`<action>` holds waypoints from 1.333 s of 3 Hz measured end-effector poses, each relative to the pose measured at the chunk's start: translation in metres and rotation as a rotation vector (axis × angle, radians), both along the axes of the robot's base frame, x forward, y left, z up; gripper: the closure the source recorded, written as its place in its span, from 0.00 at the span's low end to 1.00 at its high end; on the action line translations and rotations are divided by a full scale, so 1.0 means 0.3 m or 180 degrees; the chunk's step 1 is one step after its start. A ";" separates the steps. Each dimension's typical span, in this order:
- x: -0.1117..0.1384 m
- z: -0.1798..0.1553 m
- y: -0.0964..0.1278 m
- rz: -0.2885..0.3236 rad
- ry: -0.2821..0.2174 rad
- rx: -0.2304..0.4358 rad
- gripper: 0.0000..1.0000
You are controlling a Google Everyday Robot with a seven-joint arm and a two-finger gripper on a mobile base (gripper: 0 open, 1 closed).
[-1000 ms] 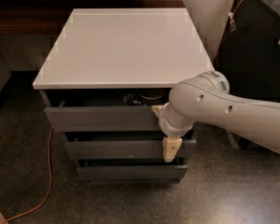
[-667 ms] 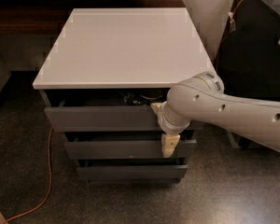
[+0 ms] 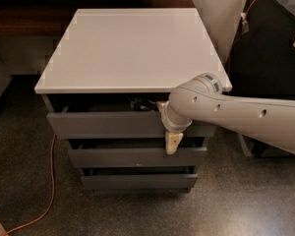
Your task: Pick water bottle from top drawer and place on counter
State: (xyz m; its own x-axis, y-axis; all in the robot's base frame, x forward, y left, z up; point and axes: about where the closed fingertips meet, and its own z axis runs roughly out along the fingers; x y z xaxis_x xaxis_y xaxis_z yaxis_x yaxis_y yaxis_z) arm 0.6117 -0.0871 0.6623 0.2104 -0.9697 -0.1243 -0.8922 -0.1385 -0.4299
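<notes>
Camera view, single view from above and in front. Item: grey drawer cabinet standing on a dark speckled floor (image 3: 236,200). Top: the counter (image 3: 132,48), a flat glossy white square with a thin edge, overhanging the drawers below. Beneath it, the top drawer (image 3: 108,124), dark grey with a plain flat front, pulled out a little way so that a narrow dark opening shows between its front and the counter's edge. In that opening, near the middle, lies a dim dark shape (image 3: 139,103) with a faint glint; it is too shadowed to identify, and the water bottle cannot be made out as such. Below, a middle drawer (image 3: 123,157) and a bottom drawer (image 3: 137,181), both dark grey and narrower, each set slightly back. Robot: a pale grey arm (image 3: 246,119) enters from the right edge and crosses in front of the cabinet's right front corner, its rounded wrist against the right part of the top drawer's front. The gripper (image 3: 171,144), beige, points downward, hanging in front of the gap between the top and middle drawers; whether it is open or closed cannot be told, and nothing is seen in its hold. Surroundings: an orange cable (image 3: 51,181) trailing on the floor at left; a dark wooden shelf (image 3: 29,18) behind the cabinet; a large black unit (image 3: 270,53) at right.
</notes>
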 end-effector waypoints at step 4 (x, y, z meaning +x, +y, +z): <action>0.015 -0.052 0.006 -0.0348 0.0077 0.0015 0.62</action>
